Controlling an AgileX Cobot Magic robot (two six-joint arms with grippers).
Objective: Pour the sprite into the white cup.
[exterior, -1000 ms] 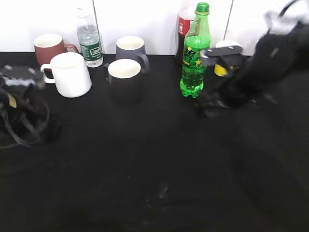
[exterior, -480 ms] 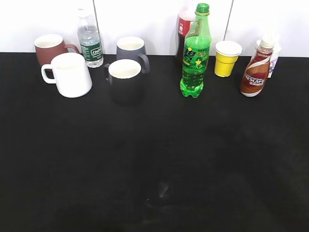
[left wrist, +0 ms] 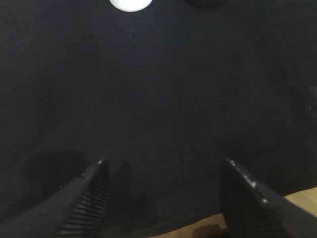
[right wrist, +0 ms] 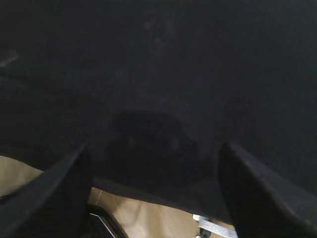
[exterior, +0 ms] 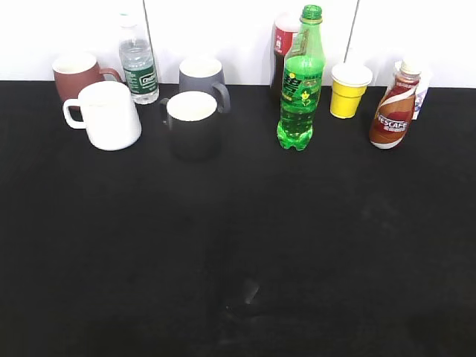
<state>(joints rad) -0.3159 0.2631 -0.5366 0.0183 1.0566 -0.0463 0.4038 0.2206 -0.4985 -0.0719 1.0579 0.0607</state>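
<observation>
The sprite point(exterior: 301, 82), a tall green bottle with a green cap, stands upright at the back centre-right of the black table. The white cup point(exterior: 110, 114), a large white mug with its handle to the left, stands at the back left; its base shows at the top of the left wrist view point(left wrist: 130, 4). Neither arm shows in the exterior view. My left gripper point(left wrist: 163, 168) is open and empty over the black cloth near the table's front edge. My right gripper point(right wrist: 153, 153) is open and empty over the front edge too.
A dark mug point(exterior: 193, 123), a grey mug point(exterior: 202, 76), a brown mug point(exterior: 76, 73) and a clear water bottle point(exterior: 138, 63) stand round the white cup. A red bottle point(exterior: 283, 44), a yellow paper cup point(exterior: 348, 89) and a Nescafe bottle point(exterior: 391, 108) stand to the right.
Both arms, seen blurred at the left and right of the table a second ago, have drawn back out of the exterior view. The bottles and cups have not moved.
</observation>
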